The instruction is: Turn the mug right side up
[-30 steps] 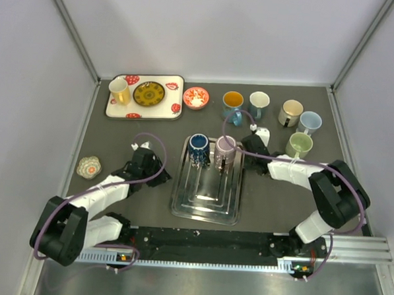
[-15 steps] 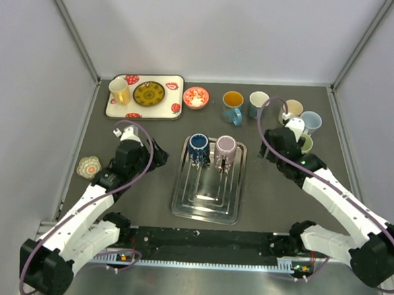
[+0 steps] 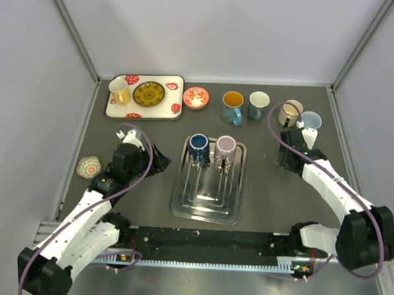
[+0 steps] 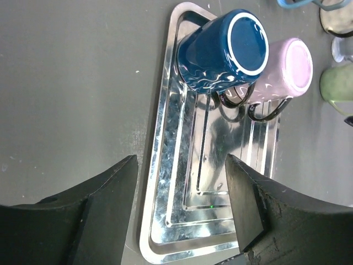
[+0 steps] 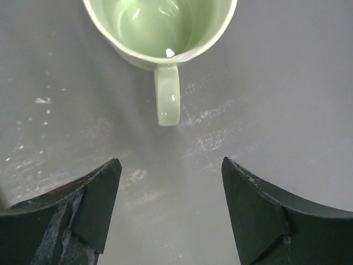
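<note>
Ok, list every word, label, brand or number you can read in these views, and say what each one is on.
None: no word, number or brand is legible in any view.
The blue mug shows only a wavy relief.
Nothing written shows on the pink mug or the green mug.
The white tray has red decoration, not letters.

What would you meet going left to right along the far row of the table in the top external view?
Yellow mug → round plate, both on the patterned tray → red bowl → orange-lined blue mug → teal mug → beige mug → pale blue mug.
</note>
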{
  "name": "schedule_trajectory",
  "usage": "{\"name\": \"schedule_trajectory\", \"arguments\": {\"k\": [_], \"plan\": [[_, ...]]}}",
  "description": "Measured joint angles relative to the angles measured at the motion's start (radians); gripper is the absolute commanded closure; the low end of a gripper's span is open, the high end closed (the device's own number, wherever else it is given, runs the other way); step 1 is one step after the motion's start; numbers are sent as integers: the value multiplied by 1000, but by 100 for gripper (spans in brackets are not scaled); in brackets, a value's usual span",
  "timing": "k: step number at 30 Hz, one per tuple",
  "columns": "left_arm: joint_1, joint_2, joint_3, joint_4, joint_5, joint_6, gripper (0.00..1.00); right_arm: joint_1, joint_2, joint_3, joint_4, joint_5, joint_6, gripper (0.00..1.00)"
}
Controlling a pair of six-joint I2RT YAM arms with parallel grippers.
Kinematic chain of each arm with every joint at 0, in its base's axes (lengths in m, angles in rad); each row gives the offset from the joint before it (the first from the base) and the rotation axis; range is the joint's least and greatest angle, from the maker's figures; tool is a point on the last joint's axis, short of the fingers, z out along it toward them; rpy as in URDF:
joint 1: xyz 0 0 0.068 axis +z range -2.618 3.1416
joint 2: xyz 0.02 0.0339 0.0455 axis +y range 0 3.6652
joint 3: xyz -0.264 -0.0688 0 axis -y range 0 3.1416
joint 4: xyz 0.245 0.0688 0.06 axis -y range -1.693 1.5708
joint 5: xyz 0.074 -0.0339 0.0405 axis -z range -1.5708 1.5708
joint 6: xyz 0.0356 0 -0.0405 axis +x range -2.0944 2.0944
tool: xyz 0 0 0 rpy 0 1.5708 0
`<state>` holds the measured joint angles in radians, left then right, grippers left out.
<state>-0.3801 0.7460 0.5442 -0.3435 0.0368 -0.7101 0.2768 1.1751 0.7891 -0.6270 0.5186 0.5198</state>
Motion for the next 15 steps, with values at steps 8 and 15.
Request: {"name": "schedule_trajectory", "arguments": {"k": [8,15], "plan": [[0,0,-3,17,50,16,38,-66,146,12,72,-10,-51,33],[0,0,-16,62,101,18,44,-84,226,65,139,-16,-82,45]]}}
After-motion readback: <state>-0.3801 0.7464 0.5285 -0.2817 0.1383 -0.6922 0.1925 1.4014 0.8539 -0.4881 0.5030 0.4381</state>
